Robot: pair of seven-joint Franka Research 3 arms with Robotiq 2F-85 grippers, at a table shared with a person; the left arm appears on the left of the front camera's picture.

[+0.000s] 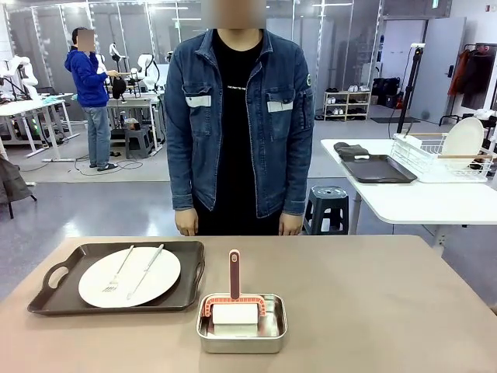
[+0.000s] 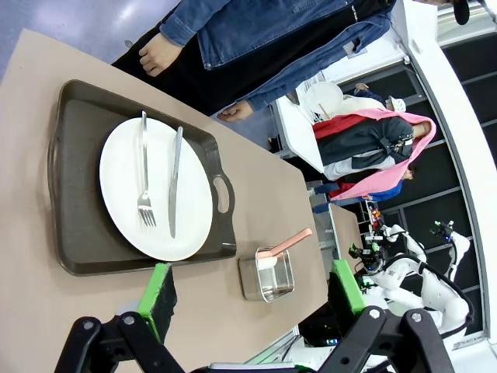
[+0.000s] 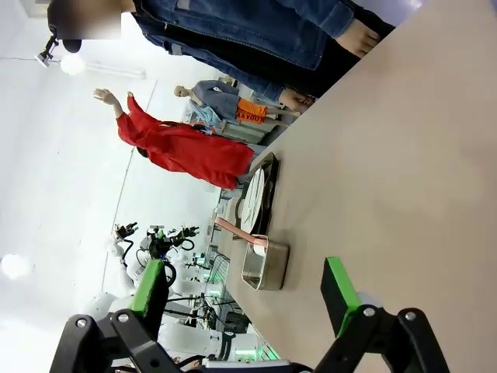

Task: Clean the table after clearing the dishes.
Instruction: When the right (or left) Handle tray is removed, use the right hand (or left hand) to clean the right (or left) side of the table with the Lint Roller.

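Note:
On the tan table (image 1: pixel 373 295), at its left, a dark brown handled tray (image 1: pixel 54 299) holds a round white plate (image 1: pixel 159 278) with a silver fork (image 1: pixel 118 273) and a knife (image 1: pixel 146 270) on it. The left wrist view looks down on the same plate (image 2: pixel 120 194) and tray (image 2: pixel 78 225) from above. My left gripper (image 2: pixel 250 294) is open and hangs in the air, nothing between its green pads. My right gripper (image 3: pixel 246 291) is open too, over the bare table (image 3: pixel 404 155), and the plate (image 3: pixel 254 196) stands far off.
A shiny steel pan (image 1: pixel 242 329) with a white sponge and a pink-handled brush (image 1: pixel 234 276) sits at the table's front middle. A person in a denim jacket (image 1: pixel 237 116) stands at the far edge, hands down. A white side table with a dish rack (image 1: pixel 446 155) stands at the right.

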